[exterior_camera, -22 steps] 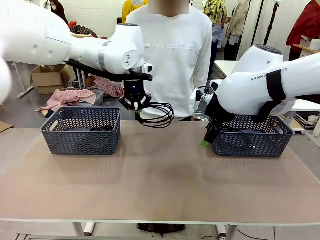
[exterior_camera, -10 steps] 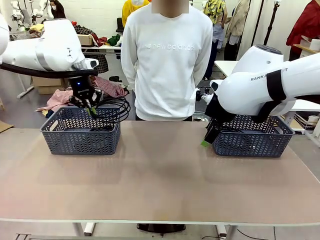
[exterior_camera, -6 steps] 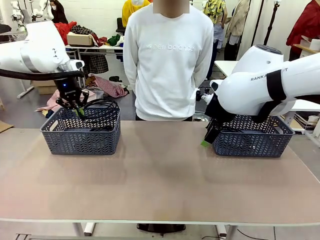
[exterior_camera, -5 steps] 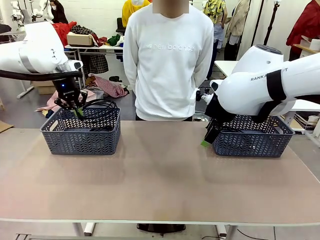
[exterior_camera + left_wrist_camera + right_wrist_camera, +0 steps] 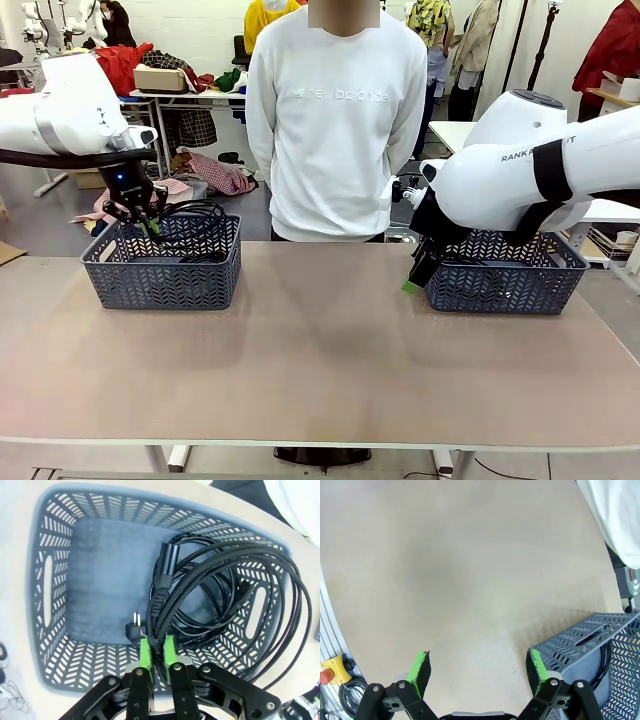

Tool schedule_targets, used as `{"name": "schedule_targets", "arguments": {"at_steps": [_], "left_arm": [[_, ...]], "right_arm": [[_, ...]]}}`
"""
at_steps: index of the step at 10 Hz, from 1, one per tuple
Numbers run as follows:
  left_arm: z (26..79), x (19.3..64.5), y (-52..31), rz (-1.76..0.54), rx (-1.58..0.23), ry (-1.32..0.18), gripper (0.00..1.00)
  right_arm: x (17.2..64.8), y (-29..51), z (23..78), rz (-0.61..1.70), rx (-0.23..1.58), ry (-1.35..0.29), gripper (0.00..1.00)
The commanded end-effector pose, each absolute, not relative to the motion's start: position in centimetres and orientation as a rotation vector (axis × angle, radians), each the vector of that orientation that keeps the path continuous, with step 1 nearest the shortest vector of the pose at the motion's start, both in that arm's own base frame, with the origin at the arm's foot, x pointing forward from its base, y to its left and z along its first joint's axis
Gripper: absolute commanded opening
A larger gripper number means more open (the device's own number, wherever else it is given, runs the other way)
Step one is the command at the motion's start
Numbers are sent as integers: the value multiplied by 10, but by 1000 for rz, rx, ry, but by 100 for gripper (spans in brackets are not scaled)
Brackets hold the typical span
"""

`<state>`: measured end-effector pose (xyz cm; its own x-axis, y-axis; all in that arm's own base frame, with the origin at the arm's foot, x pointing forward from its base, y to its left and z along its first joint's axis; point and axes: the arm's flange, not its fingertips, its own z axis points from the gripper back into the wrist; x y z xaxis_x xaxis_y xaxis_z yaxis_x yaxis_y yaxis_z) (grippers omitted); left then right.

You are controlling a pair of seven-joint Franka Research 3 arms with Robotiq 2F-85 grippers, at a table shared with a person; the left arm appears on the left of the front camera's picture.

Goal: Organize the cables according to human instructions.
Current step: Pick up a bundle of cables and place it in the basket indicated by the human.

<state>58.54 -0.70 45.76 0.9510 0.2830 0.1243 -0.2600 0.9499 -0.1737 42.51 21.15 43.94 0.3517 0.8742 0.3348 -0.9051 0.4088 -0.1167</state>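
Clearly limp and light, the coil of thin black braided cable [image 5: 235, 595] sags in loose loops from wherever it is pinched, so it looks best taken where several strands bunch together, near the chunky black plug end [image 5: 166, 565], not by a single loop that would slip or unwind. The left gripper [image 5: 156, 652] has its green pads closed narrowly on just such a bundle of strands, right at the fingertips. From there the cable fans outward and down over the dark grey perforated plastic basket [image 5: 160, 272] standing on the left part of the beige surface [image 5: 320, 360]; some loops hang inside it, while the outermost loops spill past its far rim, so they could catch on the edge when let go. A second black cord with a small two-pin plug [image 5: 133, 629] lies on the basket floor just below the pads.

Over at the other side, the right gripper [image 5: 477, 669] hangs with its jaws spread wide and nothing between them, beside a second grey basket [image 5: 505, 275]. The person in the white sweatshirt [image 5: 335, 120] stands at the far edge.
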Motion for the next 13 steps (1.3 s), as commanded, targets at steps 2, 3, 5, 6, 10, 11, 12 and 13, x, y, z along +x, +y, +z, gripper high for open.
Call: {"name": "schedule_targets", "arguments": {"at_steps": [2, 3, 5, 6, 10, 11, 12, 13], "left_arm": [[456, 590, -6, 275, -196, -165, 32], [457, 590, -6, 279, -198, -166, 32], [458, 589, -5, 296, -198, -178, 36], [458, 588, -5, 300, -203, -180, 71], [459, 585, -7, 303, -215, -170, 100], [459, 584, -8, 304, -227, -169, 95], [457, 584, -9, 305, -230, -162, 100], [457, 583, -9, 304, -236, -162, 100]], "right_arm": [[425, 211, 440, 1150, 88, -377, 100], [425, 211, 440, 1150, 88, -377, 100], [425, 211, 440, 1150, 88, -377, 100], [425, 211, 440, 1150, 88, -377, 100], [425, 211, 440, 1150, 88, -377, 100], [425, 211, 440, 1150, 88, -377, 100], [425, 211, 440, 1150, 88, -377, 100], [425, 211, 440, 1150, 88, -377, 100]]}}
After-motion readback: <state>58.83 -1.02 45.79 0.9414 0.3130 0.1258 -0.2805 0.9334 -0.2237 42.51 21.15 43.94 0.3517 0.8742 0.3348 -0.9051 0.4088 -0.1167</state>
